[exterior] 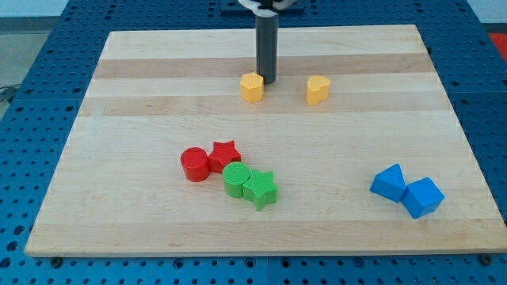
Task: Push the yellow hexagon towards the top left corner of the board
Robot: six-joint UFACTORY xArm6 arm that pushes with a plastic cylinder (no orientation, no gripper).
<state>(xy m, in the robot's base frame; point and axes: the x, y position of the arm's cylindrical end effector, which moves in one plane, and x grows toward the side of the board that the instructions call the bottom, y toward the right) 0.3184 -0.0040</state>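
Tip [268, 82] (dark rod), touching yellow hexagon's [251, 88] right

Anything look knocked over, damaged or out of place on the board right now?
Nothing stands out. My tip sits just right of the yellow hexagon; the other yellow block is apart. Red, green and blue pairs rest flat, none over the board edge.

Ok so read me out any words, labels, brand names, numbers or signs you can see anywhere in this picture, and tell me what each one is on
None: no readable text in this view.
The pale wooden board shows only grain.
The yellow hexagon block, yellow heart-like block, red cylinder, red star, green cylinder, green star and two blue blocks are unmarked.
My tip, at the hexagon's upper right, is plain dark.
The blue perforated table carries no label.
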